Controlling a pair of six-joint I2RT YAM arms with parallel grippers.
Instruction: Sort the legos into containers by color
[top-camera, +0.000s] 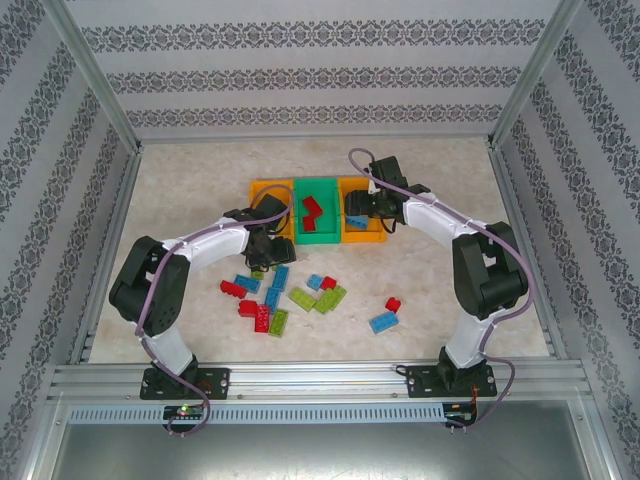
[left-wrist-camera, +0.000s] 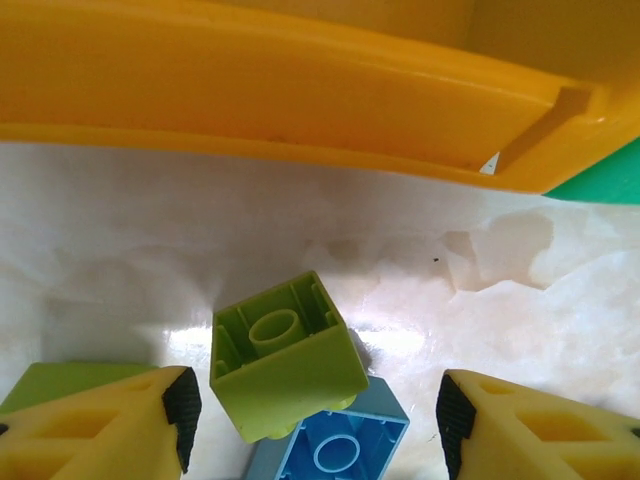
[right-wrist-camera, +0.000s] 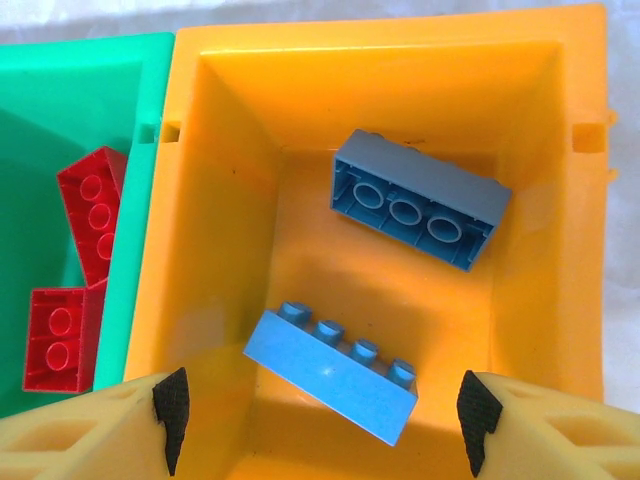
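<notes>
Legos in red, blue and lime green are scattered on the marbled table, at six o'clock from the row of containers. At the left end of that row stands the left orange bin, and the left gripper is held low over the table at this bin's six o'clock. Between its spread pads a lime green brick is framed, tilted and hollow side up, with a gap on either side, so nothing is pinched. A blue brick is overlapped by it at its five o'clock. In the middle, red bricks are held in the green bin. To the right, two blue pieces are lying in the right orange bin: an upturned blue brick at one o'clock and a blue brick on its side at six o'clock. The right gripper is held above this bin with its jaws spread wide and nothing between them. Farther right, a lone red brick and a lone blue brick are seen apart from the pile, at four o'clock from the containers.
</notes>
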